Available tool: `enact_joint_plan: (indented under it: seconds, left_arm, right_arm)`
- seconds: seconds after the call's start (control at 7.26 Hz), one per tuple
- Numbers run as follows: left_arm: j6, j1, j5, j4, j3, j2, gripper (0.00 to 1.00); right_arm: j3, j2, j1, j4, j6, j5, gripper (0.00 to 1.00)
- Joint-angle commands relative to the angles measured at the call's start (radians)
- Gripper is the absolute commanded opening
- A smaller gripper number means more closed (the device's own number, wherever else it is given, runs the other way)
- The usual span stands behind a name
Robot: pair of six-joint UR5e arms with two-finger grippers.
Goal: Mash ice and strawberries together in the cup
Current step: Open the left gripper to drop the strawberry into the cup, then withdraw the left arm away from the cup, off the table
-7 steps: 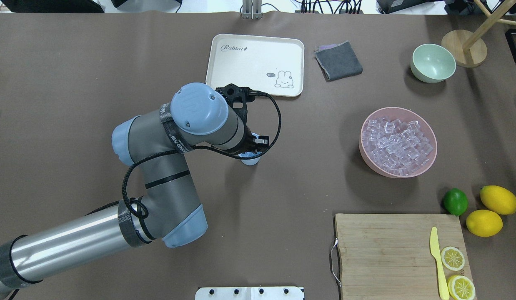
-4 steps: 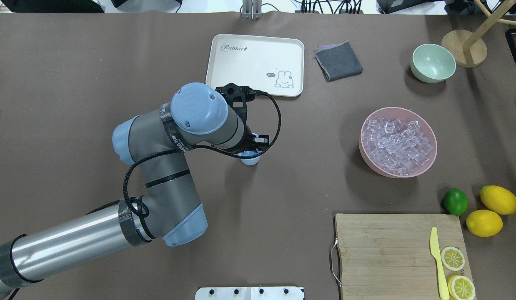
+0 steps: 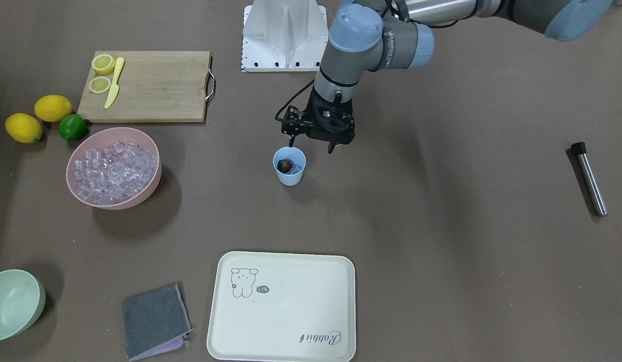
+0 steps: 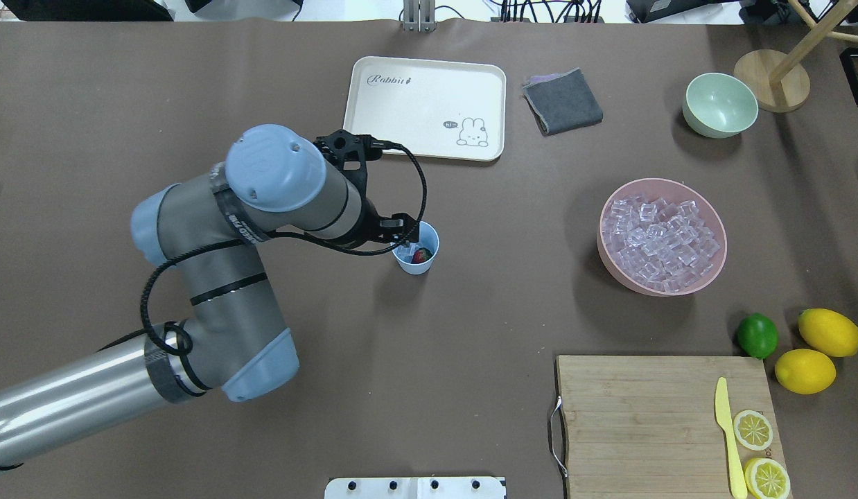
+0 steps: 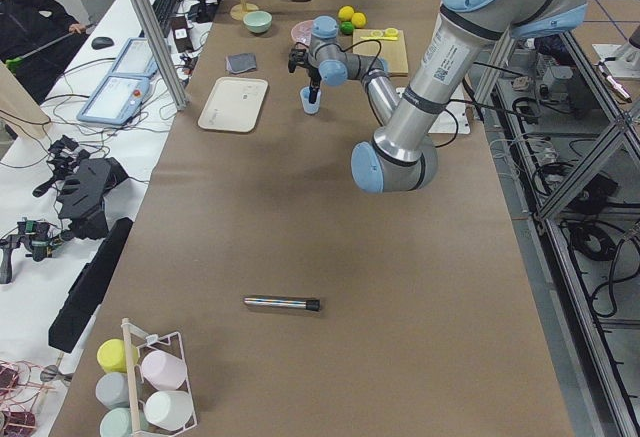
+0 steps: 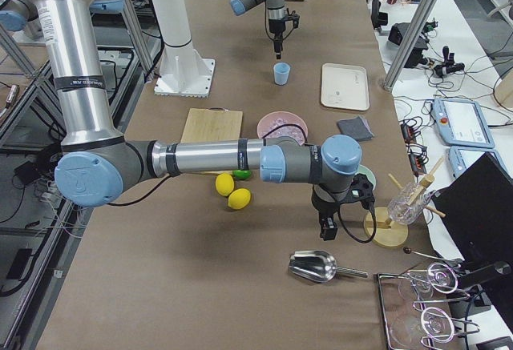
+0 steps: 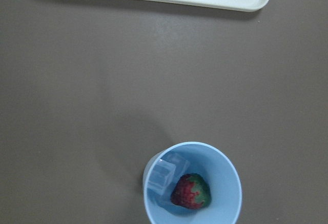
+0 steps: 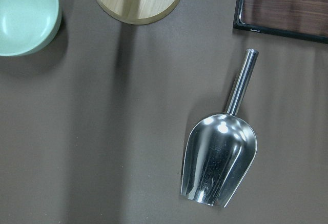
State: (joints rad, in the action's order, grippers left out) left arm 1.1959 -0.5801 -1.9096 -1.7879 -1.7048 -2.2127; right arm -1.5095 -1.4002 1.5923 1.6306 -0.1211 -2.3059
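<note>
The light-blue cup (image 3: 290,173) (image 4: 416,258) stands upright mid-table. Inside it lie a red strawberry (image 7: 191,191) (image 3: 285,165) and clear ice (image 7: 166,171). More ice (image 4: 661,235) fills the pink bowl (image 4: 720,260). My left gripper (image 3: 311,148) hangs open and empty, above the table just left of the cup; in the overhead view the wrist hides most of it. No fingers show in the left wrist view. My right gripper (image 6: 327,226) shows only in the exterior right view, far off near a metal scoop (image 8: 220,165); it is open.
A metal rod with a black end (image 3: 589,178) lies far out on my left side. The cream tray (image 4: 373,132) and grey cloth (image 4: 563,101) sit beyond the cup. A cutting board (image 4: 644,416), lemons, lime (image 4: 757,335) and green bowl (image 4: 720,105) lie to the right.
My left arm has moved slightly left, opening its gripper and taking it off the cup. The cup's mouth, strawberry and ice now show from overhead.
</note>
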Motion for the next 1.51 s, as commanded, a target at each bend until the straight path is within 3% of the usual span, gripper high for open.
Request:
enact_joint_plan:
  seconds: [0.0, 0.28, 0.55, 0.69, 0.96, 1.1, 1.38]
  left_arm:
    - [-0.002, -0.126, -0.097, -0.01, -0.053, 0.17, 0.97]
    - [-0.024, -0.296, -0.098, -0.011, -0.035, 0.304, 0.97]
    - [-0.293, -0.447, -0.118, -0.013, 0.051, 0.387, 0.97]
    - [-0.379, -0.504, -0.173, -0.04, 0.132, 0.404, 0.97]
    - [-0.52, -0.601, -0.199, -0.334, 0.401, 0.436, 0.97]
    - [-0.547, -0.627, -0.247, -0.393, 0.459, 0.444, 0.97]
    - [-0.605, -0.635, -0.246, -0.46, 0.478, 0.519, 0.97]
  right_arm:
    - [-0.009, -0.002, 0.0, 0.0, 0.001, -0.001, 1.0]
    - [-0.009, 0.004, 0.0, 0.002, 0.001, -0.001, 1.0]
    - [-0.011, 0.01, 0.0, 0.003, 0.001, -0.004, 1.0]
    - [-0.011, 0.013, 0.0, 0.003, 0.001, -0.004, 1.0]
    - [-0.011, 0.015, 0.0, 0.003, 0.001, 0.0, 1.0]
    - [-0.011, 0.015, 0.0, 0.002, 0.001, -0.001, 1.0]
    - [-0.012, 0.017, 0.0, 0.002, 0.001, -0.001, 1.0]
